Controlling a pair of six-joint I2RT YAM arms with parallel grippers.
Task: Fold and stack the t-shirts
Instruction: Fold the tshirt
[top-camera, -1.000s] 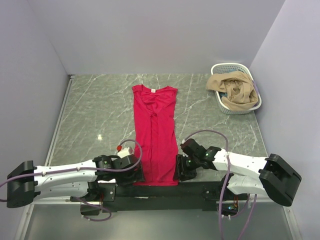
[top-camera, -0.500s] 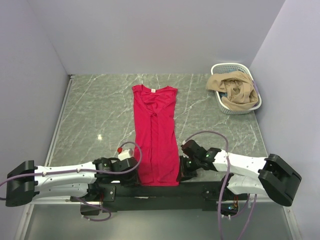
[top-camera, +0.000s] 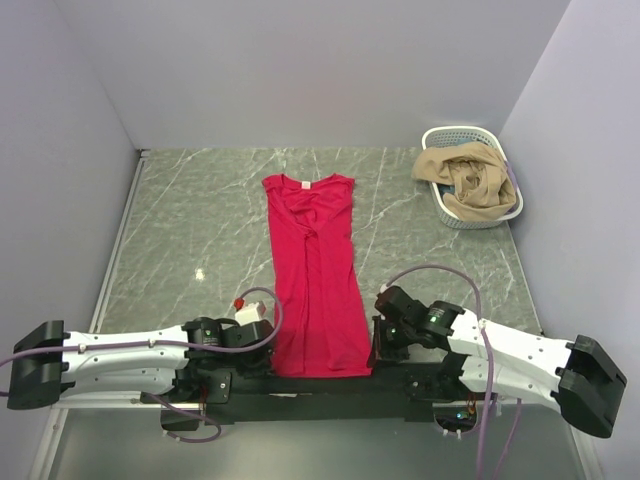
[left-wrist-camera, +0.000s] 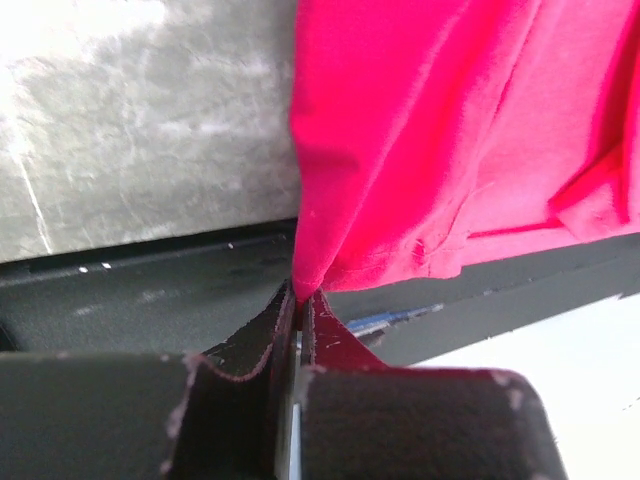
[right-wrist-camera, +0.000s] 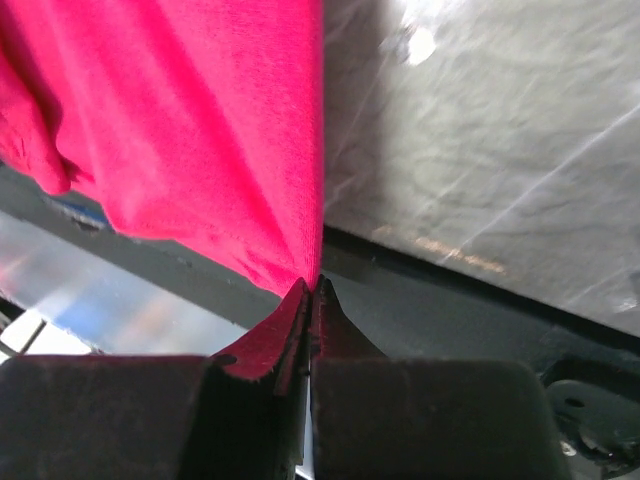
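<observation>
Grey marble table (top-camera: 190, 220) fills the middle of the frame. At bottom centre our left gripper (left-wrist-camera: 298, 300) and right gripper (right-wrist-camera: 312, 290) each pinch a hem corner of the red t-shirt (top-camera: 315, 270), which lies stretched toward upper centre, probably held taut for folding.

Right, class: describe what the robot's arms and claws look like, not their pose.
Left arm and right arm match: white shells, black joints, a looping lilac-grey cable. Left claw and right claw: flat, black, scuffed at the edges.
</observation>
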